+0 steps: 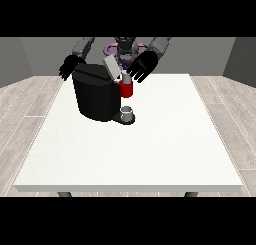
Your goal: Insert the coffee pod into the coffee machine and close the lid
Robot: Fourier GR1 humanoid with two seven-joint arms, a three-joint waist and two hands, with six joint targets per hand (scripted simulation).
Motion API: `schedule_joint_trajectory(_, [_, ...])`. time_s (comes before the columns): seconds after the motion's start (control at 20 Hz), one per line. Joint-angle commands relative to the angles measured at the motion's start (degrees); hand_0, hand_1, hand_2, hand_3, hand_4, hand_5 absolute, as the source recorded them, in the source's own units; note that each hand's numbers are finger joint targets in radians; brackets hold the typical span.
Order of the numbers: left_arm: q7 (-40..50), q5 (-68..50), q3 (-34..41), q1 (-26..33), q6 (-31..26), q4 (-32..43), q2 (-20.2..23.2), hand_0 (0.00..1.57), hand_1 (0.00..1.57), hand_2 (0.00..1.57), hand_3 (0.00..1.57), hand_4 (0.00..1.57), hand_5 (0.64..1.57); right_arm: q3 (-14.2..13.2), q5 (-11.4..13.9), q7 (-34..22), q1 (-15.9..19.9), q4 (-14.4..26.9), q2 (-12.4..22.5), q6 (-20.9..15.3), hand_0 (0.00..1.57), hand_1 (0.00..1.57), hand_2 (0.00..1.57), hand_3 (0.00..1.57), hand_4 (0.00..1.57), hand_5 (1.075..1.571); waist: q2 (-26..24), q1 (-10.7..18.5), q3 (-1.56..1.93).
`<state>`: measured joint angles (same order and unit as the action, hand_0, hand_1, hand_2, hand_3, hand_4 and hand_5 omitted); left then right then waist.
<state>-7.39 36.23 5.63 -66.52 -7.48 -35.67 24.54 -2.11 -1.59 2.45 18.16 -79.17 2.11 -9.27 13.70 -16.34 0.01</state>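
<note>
Small cup (128, 112) on machine's drip base, nearest. Coffee machine (96, 91) toward table's (150, 154) far left, lid (112, 67) raised. Hand at view's right (143, 66), fingers spread, over pod holder (126, 88) (pod itself not discernible). Hand at view's left (70, 66) relaxed behind machine. Step: insertion; next likely lid closing.

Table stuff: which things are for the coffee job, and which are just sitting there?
For the job:
coffee machine
its lid, tilted up
red pod holder
small grey cup on the machine's base

Just sitting there:
white table
</note>
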Motion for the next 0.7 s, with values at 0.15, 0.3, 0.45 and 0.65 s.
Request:
schedule_joint_trajectory(0.15, [-1.2,-0.1,0.9,0.8,-0.5,1.2,0.6,1.2,1.2,1.28,1.21,0.52,1.571,-0.9,-1.3,-2.8,-0.3,-1.8,1.7,1.3,0.0,0.0,0.0,0.0,0.53,1.571,-0.2,-0.7,-0.01])
schedule_joint_trajectory(0.3, [1.3,1.0,-0.2,0.3,-0.2,0.1,-1.3,1.16,1.16,1.24,1.18,0.49,1.571,-2.5,-2.1,3.0,-0.8,1.8,1.7,2.3,0.0,0.0,0.0,0.0,0.5,1.571,0.2,0.7,0.01])
schedule_joint_trajectory(0.45, [-0.8,0.9,1.1,0.3,-0.6,2.0,1.6,1.21,1.21,1.26,1.19,0.49,1.571,1.6,0.5,0.8,-2.6,-2.3,-1.0,0.2,0.0,0.0,0.0,0.0,0.45,1.571,0.5,-1.3,-0.02])
schedule_joint_trajectory(0.65, [-0.9,1.0,1.2,0.1,-0.4,1.6,1.1,1.23,1.23,1.27,1.18,0.48,1.571,-1.8,-2.1,1.8,-0.2,-0.6,1.6,2.3,0.0,0.0,0.0,0.0,0.43,1.571,3.1,-0.8,0.0])
